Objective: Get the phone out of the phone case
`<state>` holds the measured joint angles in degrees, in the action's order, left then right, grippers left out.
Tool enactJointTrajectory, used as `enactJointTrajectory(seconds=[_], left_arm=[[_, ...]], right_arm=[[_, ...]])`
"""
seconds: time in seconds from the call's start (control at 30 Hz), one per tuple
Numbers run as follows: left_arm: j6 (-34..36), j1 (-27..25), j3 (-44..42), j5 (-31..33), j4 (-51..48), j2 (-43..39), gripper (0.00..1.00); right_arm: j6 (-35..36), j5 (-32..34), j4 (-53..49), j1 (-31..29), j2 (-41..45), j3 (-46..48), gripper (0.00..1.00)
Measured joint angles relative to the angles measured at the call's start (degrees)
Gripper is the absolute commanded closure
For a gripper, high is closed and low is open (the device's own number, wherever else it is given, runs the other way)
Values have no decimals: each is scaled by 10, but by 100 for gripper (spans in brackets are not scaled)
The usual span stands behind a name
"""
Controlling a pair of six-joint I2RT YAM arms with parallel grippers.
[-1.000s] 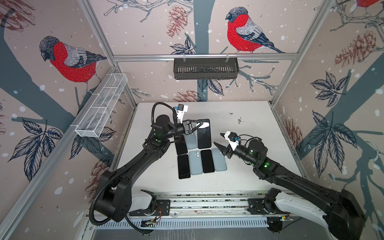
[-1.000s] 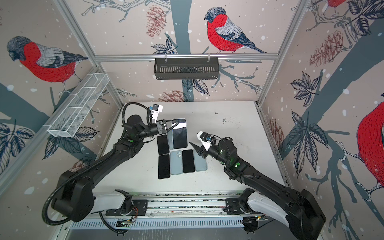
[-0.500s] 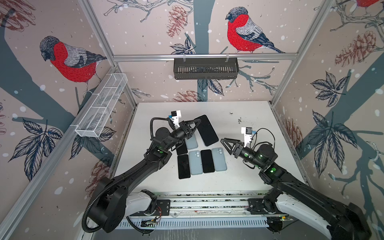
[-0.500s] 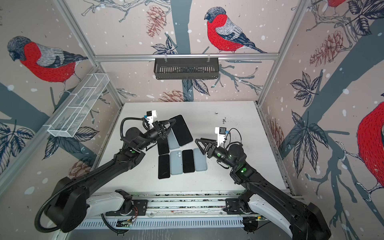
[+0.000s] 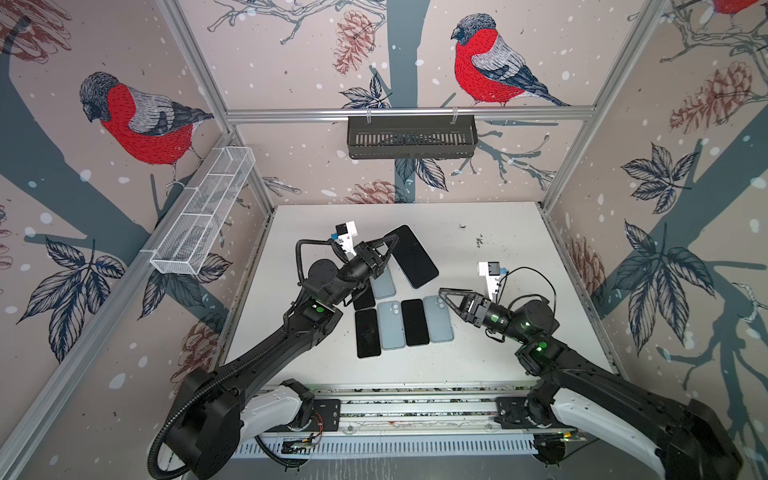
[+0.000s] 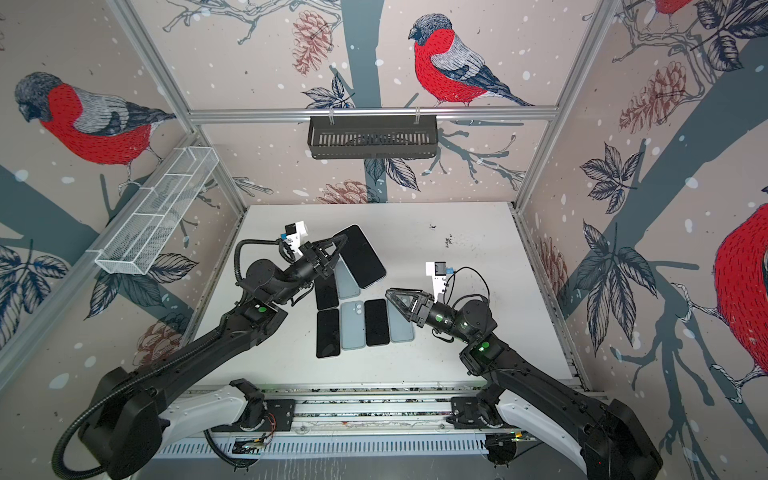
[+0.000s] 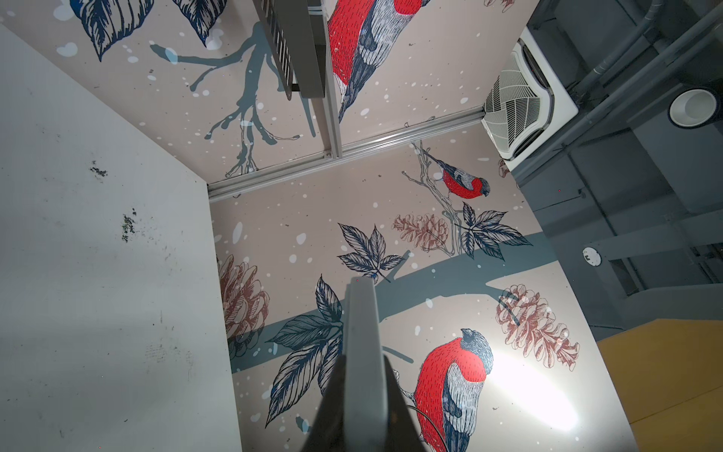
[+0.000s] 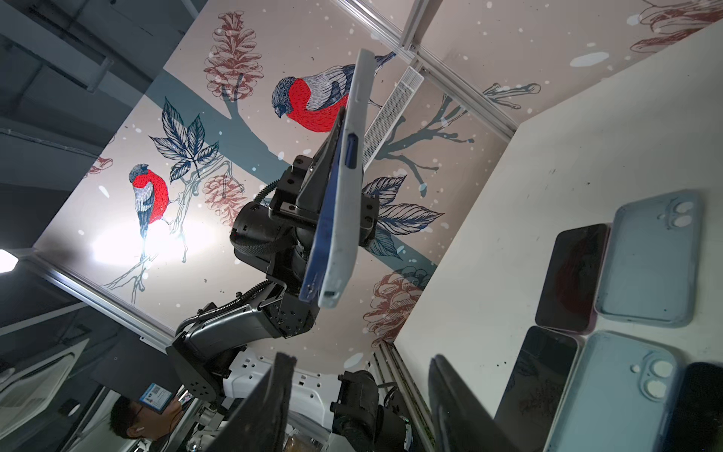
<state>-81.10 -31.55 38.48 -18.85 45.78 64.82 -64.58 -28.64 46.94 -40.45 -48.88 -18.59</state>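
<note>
You face beige walls (image 5: 291, 62) patterned with red-breasted birds and brown pine cones, a white table (image 5: 498, 249), and a dark blue phone (image 8: 322, 235) with a pale grey case (image 8: 344, 235).

Phones and cases (image 5: 391, 325) on table (image 5: 503, 249), cased phone (image 5: 415, 257) behind them in left hand (image 5: 392, 242), right hand (image 5: 446, 294) rightward

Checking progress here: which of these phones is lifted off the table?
The dark-screened phone in the left gripper, held tilted above the far end of the group. The other phones and the blue cases lie flat on the table.
</note>
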Motion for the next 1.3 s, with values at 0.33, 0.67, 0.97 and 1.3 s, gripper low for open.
enactJointTrajectory(seconds=[0.33,0.67,0.97,1.3], left_arm=[[0,0,-12,0,2,1,100],[-1,-3,-14,-5,19,2,100],[0,-9,-14,-7,20,4,100],[2,-16,-11,-6,32,6,100]], right_arm=[[-17,-11,55,-19,-54,-11,45],[-28,-12,87,-20,-87,-12,46],[-31,-12,103,-14,-106,-15,46],[-42,-20,112,-1,-111,-16,46]])
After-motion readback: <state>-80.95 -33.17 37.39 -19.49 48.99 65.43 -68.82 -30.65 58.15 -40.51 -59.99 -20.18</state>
